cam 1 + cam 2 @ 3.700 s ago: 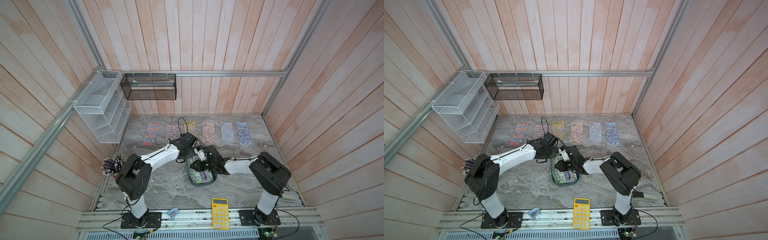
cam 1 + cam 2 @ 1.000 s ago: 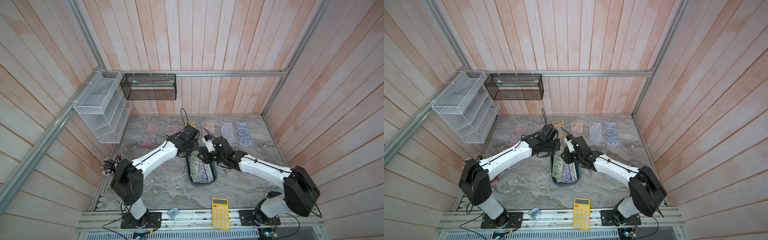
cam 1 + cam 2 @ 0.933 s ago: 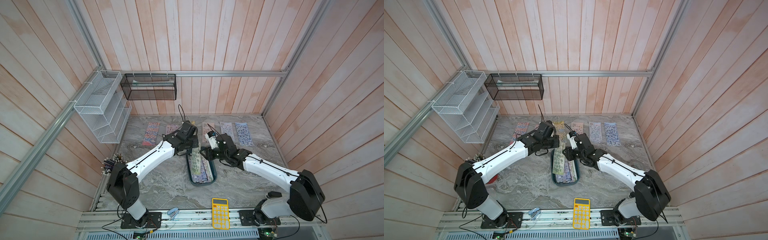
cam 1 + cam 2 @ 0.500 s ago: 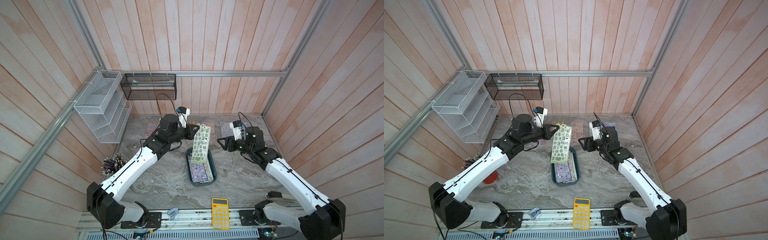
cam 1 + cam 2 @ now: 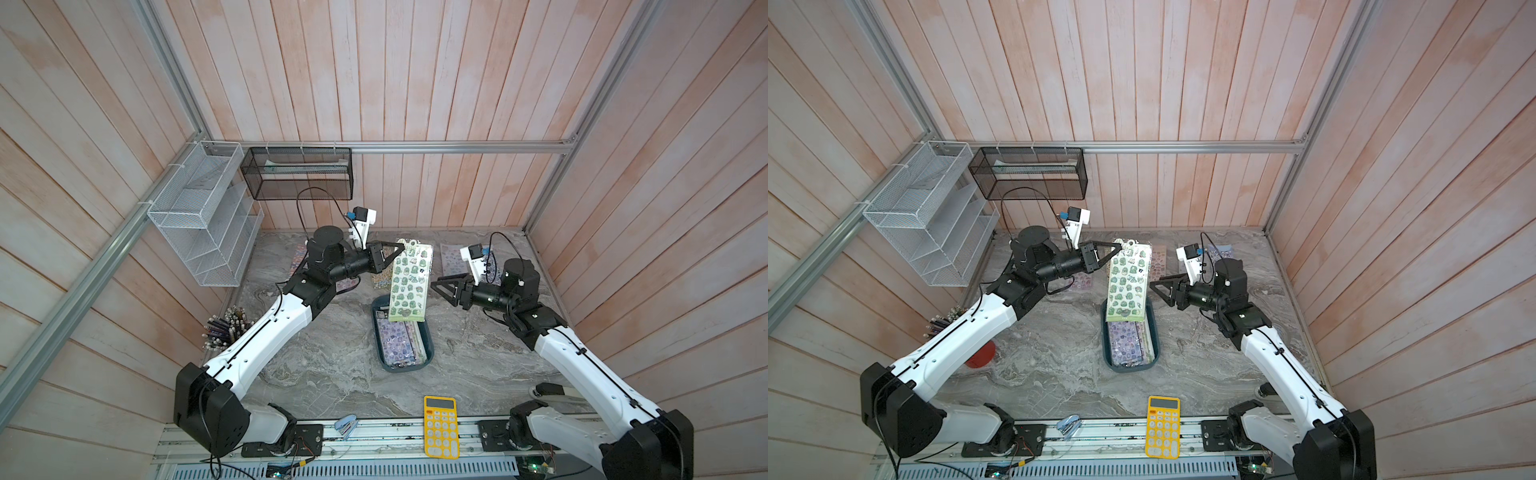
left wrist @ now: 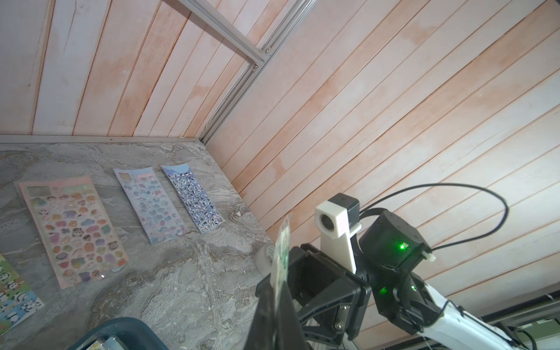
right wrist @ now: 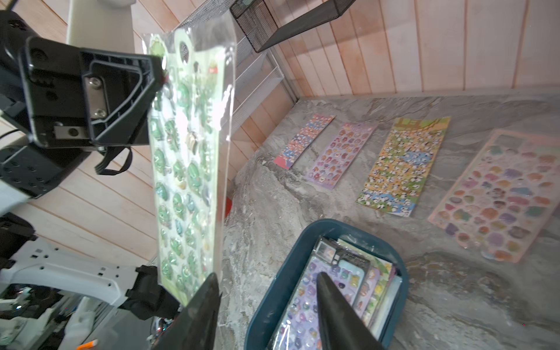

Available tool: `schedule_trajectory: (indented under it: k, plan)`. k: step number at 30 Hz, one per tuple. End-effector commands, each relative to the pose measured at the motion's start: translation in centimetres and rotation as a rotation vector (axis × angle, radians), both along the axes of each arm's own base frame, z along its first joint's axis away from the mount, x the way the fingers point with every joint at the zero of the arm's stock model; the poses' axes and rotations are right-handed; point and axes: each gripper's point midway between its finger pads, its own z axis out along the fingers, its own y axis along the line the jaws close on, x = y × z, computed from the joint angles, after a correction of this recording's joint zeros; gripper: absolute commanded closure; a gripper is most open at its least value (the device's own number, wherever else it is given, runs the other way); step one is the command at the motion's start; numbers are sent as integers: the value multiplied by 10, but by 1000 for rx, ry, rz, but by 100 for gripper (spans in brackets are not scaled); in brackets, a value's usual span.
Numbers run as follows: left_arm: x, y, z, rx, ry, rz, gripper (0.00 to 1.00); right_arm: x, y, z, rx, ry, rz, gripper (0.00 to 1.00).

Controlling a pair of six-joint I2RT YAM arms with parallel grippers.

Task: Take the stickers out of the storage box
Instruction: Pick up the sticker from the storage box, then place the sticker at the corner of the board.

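- Got left pincer (image 5: 398,249) clamped together on the top edge of a green sticker sheet (image 5: 409,286), right by its hang hole.
- Holding that sheet up in the air, long side hanging down, lower end near the far end of the storage box (image 5: 430,353) and clear of it.
- See right pincer (image 7: 266,276) with jaws apart, gripping nothing, one finger close by the sheet's lower corner; can't tell whether touching.
- Find more stickers (image 5: 395,343) stacked inside the box, lilac one on top.
- Also see loose sheets lying flat in a row on the tabletop (image 5: 332,361) by the far wall: red-blue sheet (image 7: 303,141), yellow panda sheet (image 7: 403,165), pink sheet (image 6: 72,230), blue panda sheet (image 6: 194,197).
- Box sitting mid-tabletop between both arms.
- Spot yellow calculator (image 5: 441,426) at the near edge, well apart from the box.
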Motion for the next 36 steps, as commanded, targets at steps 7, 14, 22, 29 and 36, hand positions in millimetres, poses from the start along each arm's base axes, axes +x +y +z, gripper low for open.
schedule_trajectory:
  k: [7, 14, 22, 29, 36]
  plan:
    - [6, -3, 11, -90, 2, -31, 100, -31, 24, 16, 113, -17, 159, 58]
    - [13, 1, 1, -103, 16, 21, 100, -36, 48, 17, 131, -10, 202, 97]
    - [16, 21, -6, -47, -14, 144, 36, 17, 28, -24, -230, 101, -25, 100]
    - [16, 51, -9, -7, -50, 292, 0, 64, -49, -54, -654, 121, -341, 100]
    - [18, 76, -20, 0, -13, 397, 0, 110, -144, -72, -1030, 135, -681, 100]
